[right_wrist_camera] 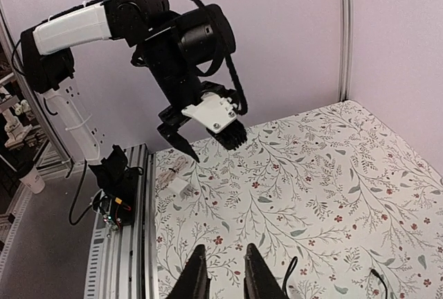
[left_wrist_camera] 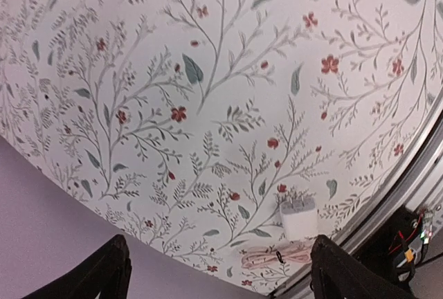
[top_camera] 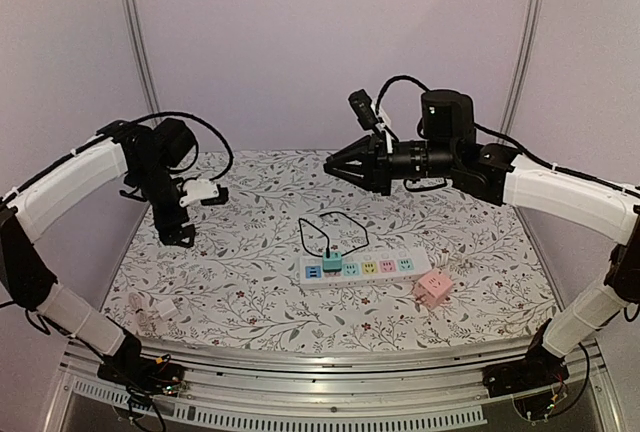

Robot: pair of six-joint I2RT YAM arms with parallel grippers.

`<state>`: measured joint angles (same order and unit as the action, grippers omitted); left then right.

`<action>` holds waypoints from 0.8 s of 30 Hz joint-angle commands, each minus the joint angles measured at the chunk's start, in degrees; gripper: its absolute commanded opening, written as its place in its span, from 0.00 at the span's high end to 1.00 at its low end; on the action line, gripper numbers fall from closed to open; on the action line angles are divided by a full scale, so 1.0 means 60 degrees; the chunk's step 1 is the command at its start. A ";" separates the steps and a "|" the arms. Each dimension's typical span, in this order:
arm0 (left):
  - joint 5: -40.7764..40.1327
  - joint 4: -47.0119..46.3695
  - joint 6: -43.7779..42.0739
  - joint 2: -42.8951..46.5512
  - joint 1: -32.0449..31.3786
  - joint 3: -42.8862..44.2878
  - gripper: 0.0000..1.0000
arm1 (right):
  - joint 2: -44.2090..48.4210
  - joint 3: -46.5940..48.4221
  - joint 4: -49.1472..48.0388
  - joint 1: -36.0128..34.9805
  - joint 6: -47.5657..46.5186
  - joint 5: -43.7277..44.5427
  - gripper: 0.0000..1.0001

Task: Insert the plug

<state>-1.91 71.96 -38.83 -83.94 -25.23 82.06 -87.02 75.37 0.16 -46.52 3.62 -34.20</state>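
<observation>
A white power strip (top_camera: 375,269) with coloured sockets lies at the table's middle front. A teal plug (top_camera: 332,260) with a black cable (top_camera: 325,224) sits in one of its left sockets. A pink cube adapter (top_camera: 434,288) lies beside the strip's right end. My right gripper (top_camera: 332,165) hangs high above the table behind the strip, pointing left. In the right wrist view (right_wrist_camera: 223,261) its fingers stand slightly apart with nothing between them. My left gripper (top_camera: 180,237) is wide open and empty over the left side of the table (left_wrist_camera: 218,271).
A white charger block (left_wrist_camera: 299,217) with a coiled pale cable (left_wrist_camera: 273,256) lies near the front left corner, also in the top view (top_camera: 163,306) and the right wrist view (right_wrist_camera: 178,185). The table's metal front rail (top_camera: 320,367) runs along the near edge.
</observation>
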 commanded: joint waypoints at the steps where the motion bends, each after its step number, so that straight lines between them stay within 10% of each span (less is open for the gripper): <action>1: -0.1651 0.1202 -0.1605 0.1294 0.0553 -0.2681 0.02 | -0.0071 -0.0059 -0.0042 -0.0188 0.0318 0.0310 0.71; 9: -0.2969 -0.0981 -0.0547 0.1003 0.1056 -0.5862 0.00 | -0.0018 -0.0361 -0.0042 -0.0316 0.0227 0.0546 0.24; 24: -0.1297 -0.2107 0.0505 -0.0001 0.0933 -0.6445 0.01 | 0.0053 -0.0682 -0.0042 -0.0307 0.0054 0.0878 0.20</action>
<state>-12.75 60.45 -36.42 -86.96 -19.55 44.62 -87.07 71.26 -0.05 -48.27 4.71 -30.04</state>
